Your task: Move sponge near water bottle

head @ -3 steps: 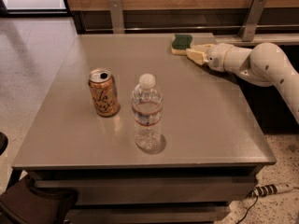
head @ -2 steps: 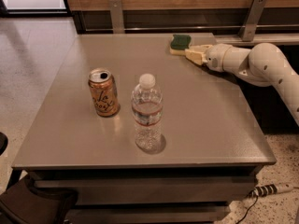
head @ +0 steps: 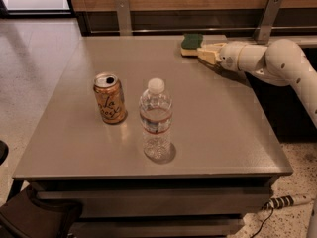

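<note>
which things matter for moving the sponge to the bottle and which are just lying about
Job: dark green-topped yellow rectangular sponge; clear plastic water bottle, white cap; gripper, right beside the sponge.
Lying about: orange-gold drink can.

White robot arm (head: pixel 277 61) w/ tan gripper (head: pixel 204 52), far right of scene.
Arm: glossy white shell, thick rounded segs, approx tube-shaped; big bulbous joint housing w/ a row of small dark dots (screws or holes, can't tell) running along the seg toward the right edge. Wrist sect. is a shorter white cylinder w/ a small dark round spot on its side. Gripper: pale tan/cream, wedge-ish, duller finish vs the arm.
</note>
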Controlling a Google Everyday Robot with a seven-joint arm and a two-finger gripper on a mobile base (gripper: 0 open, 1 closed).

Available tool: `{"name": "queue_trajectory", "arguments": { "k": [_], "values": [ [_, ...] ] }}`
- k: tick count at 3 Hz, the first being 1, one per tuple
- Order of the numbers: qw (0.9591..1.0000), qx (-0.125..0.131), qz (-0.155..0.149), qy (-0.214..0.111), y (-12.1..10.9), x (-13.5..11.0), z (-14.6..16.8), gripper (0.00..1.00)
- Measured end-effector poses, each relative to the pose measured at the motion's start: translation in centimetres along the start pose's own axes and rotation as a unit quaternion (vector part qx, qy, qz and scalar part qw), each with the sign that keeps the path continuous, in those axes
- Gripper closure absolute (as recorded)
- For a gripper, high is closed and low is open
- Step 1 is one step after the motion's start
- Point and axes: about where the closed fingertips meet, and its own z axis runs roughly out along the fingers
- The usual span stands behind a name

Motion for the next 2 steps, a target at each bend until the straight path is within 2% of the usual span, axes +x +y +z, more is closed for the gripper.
{"name": "queue_trajectory", "arguments": {
  "k": [1,2],
  "values": [
    [0.9998,0.009,-0.013,0.010,-1.0,-2.2,-0.6,1.00],
    [0.9990,0.028,-0.032,0.016,-2.1,-5.1,-2.0,1.00]
  ]
}}
